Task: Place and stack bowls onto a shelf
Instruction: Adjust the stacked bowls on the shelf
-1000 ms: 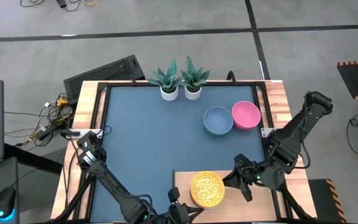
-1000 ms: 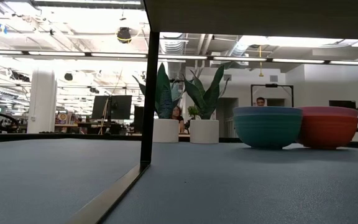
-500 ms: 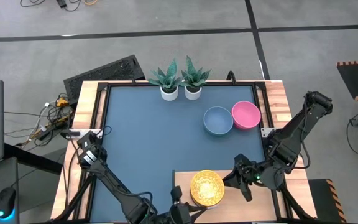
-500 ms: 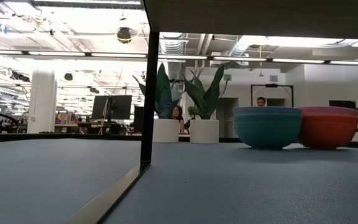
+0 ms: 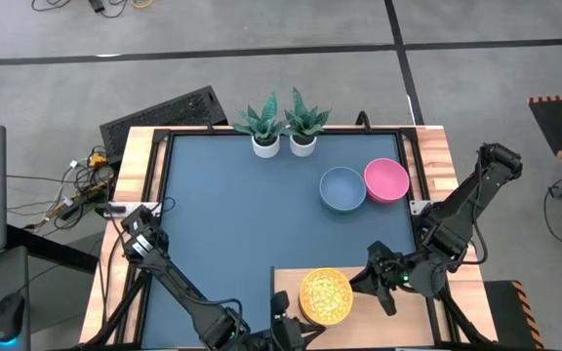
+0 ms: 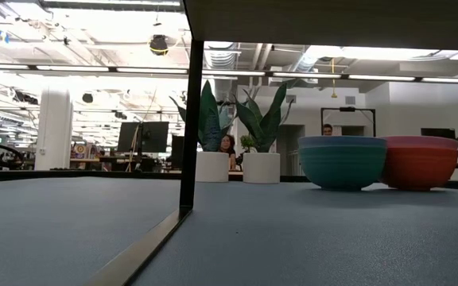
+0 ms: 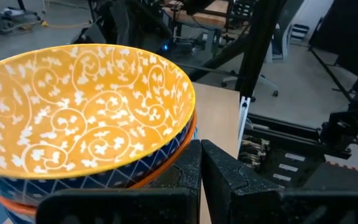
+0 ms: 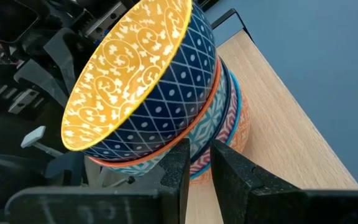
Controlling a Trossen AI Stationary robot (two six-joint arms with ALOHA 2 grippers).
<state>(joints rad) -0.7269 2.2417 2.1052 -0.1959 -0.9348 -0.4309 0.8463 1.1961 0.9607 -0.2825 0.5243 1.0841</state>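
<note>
A stack of small patterned bowls (image 5: 324, 295), with a yellow one on top, stands on the pale wood shelf (image 5: 398, 322) at the table's near edge. The stack also shows in the left wrist view (image 7: 86, 118) and the right wrist view (image 8: 160, 106). My left gripper (image 5: 281, 327) is shut, close to the stack's near left side (image 7: 201, 163). My right gripper (image 5: 375, 279) is just right of the stack, its fingers a narrow gap apart (image 8: 199, 163). A grey-blue bowl (image 5: 342, 188) and a pink bowl (image 5: 386, 180) rest side by side on the blue tabletop.
Two white plant pots (image 5: 283, 142) stand at the far edge. In the low view the shelf's dark leg (image 6: 191, 119) stands in front, with the two large bowls (image 6: 342, 161) behind it to the right. People show in the room beyond.
</note>
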